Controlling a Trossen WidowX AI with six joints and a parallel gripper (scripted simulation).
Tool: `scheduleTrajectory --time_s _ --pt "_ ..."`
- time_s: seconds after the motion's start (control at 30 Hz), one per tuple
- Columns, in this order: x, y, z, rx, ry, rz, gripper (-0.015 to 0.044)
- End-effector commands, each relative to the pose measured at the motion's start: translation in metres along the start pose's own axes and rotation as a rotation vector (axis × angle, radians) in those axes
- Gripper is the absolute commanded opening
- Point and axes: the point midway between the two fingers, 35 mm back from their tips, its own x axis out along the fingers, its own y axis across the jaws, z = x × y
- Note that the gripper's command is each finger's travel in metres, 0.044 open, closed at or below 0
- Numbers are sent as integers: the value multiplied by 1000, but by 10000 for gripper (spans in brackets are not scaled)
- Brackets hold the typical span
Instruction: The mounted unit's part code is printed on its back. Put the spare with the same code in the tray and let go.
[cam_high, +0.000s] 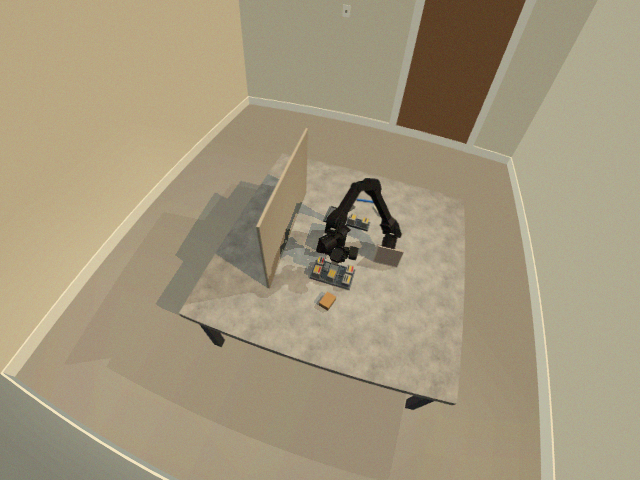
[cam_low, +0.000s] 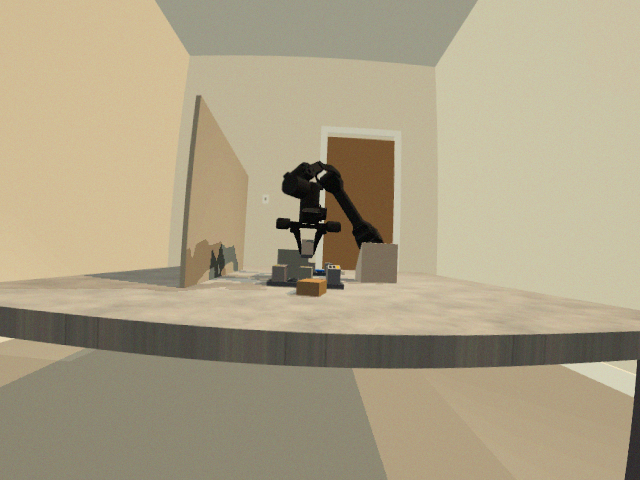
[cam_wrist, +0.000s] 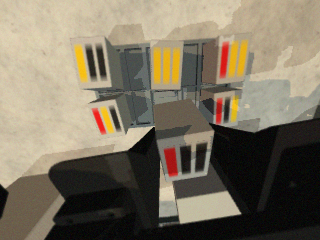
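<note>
Over the stone-topped table (cam_high: 392, 320) (cam_low: 361, 315), the black arm (cam_high: 368, 186) (cam_low: 343, 201) reaches out, and its gripper (cam_low: 307, 250) (cam_wrist: 175, 127) has the spare block striped red, black, black (cam_low: 307, 246) (cam_wrist: 186, 155) pinched between its fingers! Just below, the divided rack (cam_high: 330, 283) (cam_low: 337, 286) (cam_wrist: 135, 65) carries five other striped blocks, the orange block (cam_high: 327, 300) (cam_low: 311, 287) lying near it.

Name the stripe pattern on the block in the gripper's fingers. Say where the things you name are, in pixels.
The held block (cam_low: 307, 247) (cam_wrist: 186, 159): one red stripe, then two black, on a pale face; clearest in the wrist view.

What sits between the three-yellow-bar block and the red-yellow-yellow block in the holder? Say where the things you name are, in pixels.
A bare dark grey compartment (cam_wrist: 191, 65) of the holder, with no block standing in it, as the wrist view shows.
</note>
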Motion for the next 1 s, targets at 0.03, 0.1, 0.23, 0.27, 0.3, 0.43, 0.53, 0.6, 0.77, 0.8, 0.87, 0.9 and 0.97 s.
scheduleTrajectory --time_s 0.03,0.1,0.23,0.27,0.3,0.43,0.53,0.6,0.77,0.8,0.87,0.9,0.97 --pt "-12 2 -2 5 2 9 0" --pt "-12 2 -2 5 2 9 0" --pt "-20 0 0 0 0 2 0" --pt "-25 0 1 0 0 2 0" --pt "-29 0 1 1 0 3 0" --pt "-49 -1 1 3 0 6 0" --pt "-62 0 1 4 1 9 0" --pt "-65 0 1 5 1 9 0" --pt "-67 -8 -8 1 -7 9 0" --pt "-69 -13 -15 -1 -11 9 0" --pt "-71 -23 -29 -4 -20 8 0" --pt "-72 -28 -36 -6 -24 7 0" --pt "-74 -37 -51 -8 -31 5 0"
